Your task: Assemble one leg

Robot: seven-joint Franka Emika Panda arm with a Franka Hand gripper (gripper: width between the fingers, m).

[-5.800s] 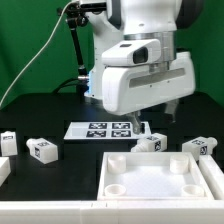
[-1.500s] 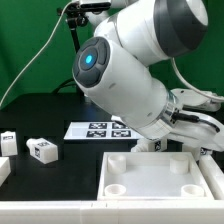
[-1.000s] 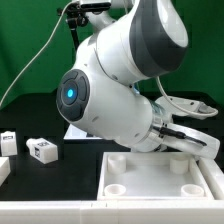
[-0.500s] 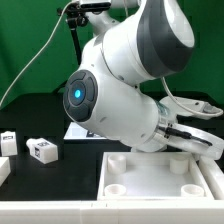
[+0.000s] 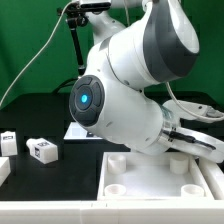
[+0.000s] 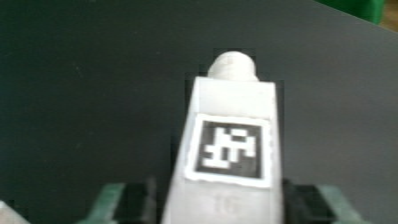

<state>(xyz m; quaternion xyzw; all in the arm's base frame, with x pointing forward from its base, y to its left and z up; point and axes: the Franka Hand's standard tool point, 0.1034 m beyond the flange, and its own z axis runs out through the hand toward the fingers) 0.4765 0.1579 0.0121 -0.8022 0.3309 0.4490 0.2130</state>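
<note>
Two-finger gripper (image 6: 222,203) at small white square-section plastic leg (image 6: 228,105) | leg between the fingers, rounded tip jutting ahead of hand, tag toward wrist camera | hand near large white socketed panel (image 5: 160,185), firmness of grip on the leg unclear | spare tagged white block (image 5: 42,150) well apart

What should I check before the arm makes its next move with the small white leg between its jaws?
1. Small white plastic square-section leg sits between the jaws: ok.
2. Its black-and-white tag faces the wrist camera: ok.
3. Grip firmness: cannot tell.
4. Large white tray-like plastic panel, round corner socket empty: ok.
5. Leg lined up over a socket: not yet, it is still on the table.
</note>
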